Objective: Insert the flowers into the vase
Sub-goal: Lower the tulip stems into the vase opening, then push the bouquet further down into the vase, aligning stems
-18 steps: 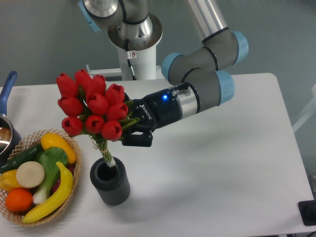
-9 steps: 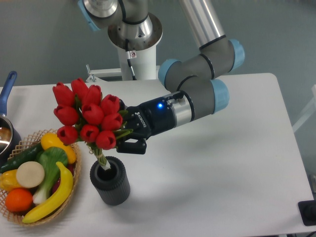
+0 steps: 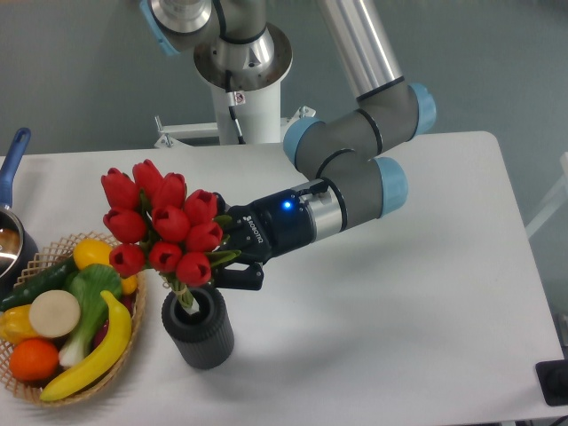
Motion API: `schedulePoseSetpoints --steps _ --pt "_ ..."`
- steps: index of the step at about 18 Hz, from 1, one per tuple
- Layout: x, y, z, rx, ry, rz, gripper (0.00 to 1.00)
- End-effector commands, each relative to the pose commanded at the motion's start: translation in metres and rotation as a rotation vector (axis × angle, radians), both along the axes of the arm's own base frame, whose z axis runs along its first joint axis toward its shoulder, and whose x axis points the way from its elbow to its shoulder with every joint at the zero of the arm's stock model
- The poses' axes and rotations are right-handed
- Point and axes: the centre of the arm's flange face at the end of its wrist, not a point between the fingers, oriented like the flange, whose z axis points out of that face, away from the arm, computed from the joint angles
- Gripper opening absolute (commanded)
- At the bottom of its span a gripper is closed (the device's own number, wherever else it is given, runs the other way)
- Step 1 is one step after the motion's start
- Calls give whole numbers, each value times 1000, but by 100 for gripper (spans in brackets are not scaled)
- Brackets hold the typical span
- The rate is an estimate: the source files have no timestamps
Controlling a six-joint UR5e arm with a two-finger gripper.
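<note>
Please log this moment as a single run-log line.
phase: inserting | gripper: shut on flowers | stems: inside vase mouth | bunch: tilted left | release: not yet

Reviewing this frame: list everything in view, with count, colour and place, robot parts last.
flowers: one bunch, red heads, stems in the vase mouth
vase: one, dark grey, front left of table
basket: one, wicker, left edge, holding fruit and vegetables
banana: one, yellow, in basket
orange: one, in basket
pot: one, blue handle, far left
table: one, white
gripper: one, black, at the flowers' stems
arm: one, grey with blue joints
</note>
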Motion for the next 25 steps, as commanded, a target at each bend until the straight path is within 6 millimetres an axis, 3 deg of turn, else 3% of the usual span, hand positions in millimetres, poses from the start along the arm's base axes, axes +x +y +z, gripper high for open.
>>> schedulePoseSetpoints --steps 16,25 --pt "3 -8 -69 -20 -25 29 33" --pt "-3 -11 -88 -23 -28 42 33"
